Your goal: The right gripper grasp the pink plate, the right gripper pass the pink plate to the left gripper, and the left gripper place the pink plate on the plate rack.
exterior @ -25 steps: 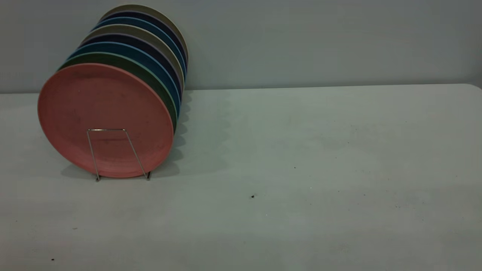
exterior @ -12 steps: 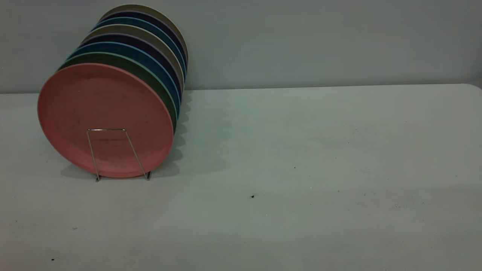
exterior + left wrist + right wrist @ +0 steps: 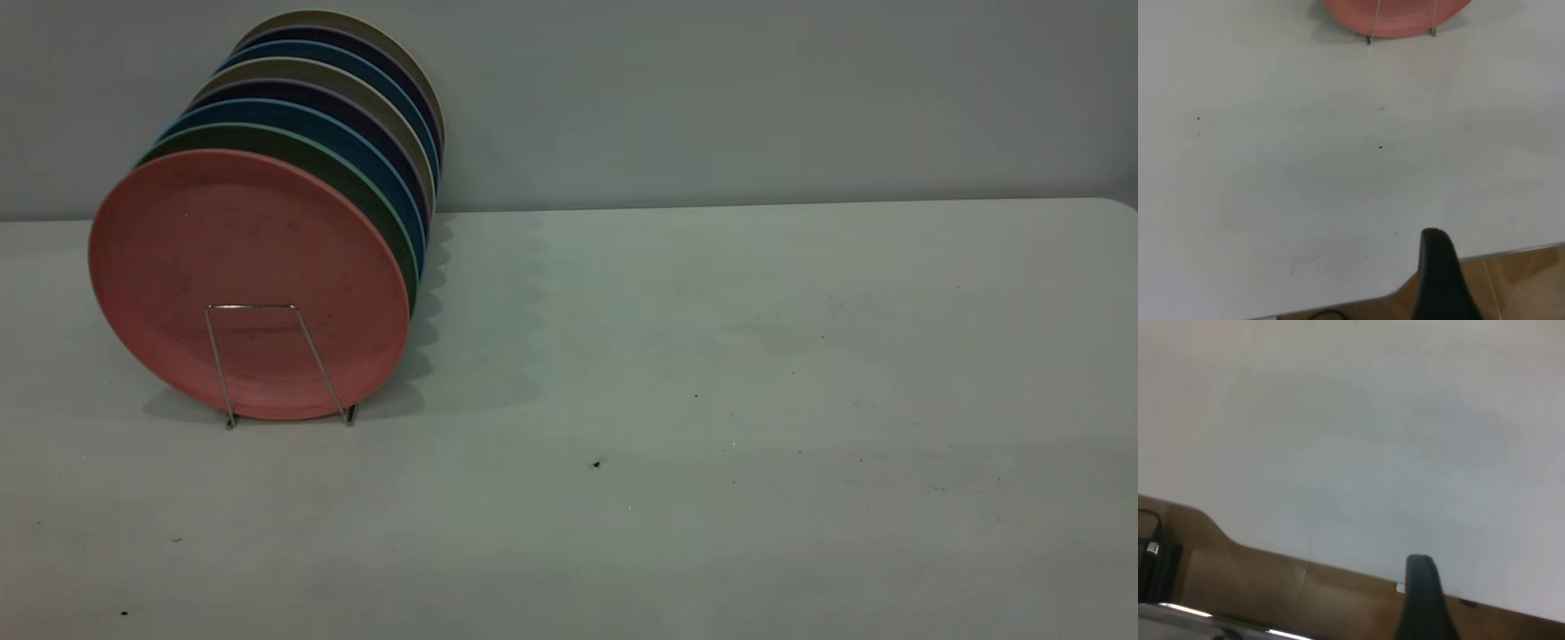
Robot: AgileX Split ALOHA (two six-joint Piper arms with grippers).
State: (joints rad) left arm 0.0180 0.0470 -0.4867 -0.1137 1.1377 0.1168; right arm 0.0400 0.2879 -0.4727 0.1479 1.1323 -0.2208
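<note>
The pink plate stands on edge at the front of a row of plates, a green plate directly behind it, held upright in the plate rack at the tabletop's left side in the exterior view. By the look of it the placing is done and both arms have drawn off over the tabletop's near edge; nothing seems left but to park. In the left wrist view only one finger of the left pincer shows, well apart from the plate's lower rim, holding nothing visible; whether it is released or clenched I cannot tell. The right pincer likewise shows a single finger over bare tabletop, its state unclear.
</note>
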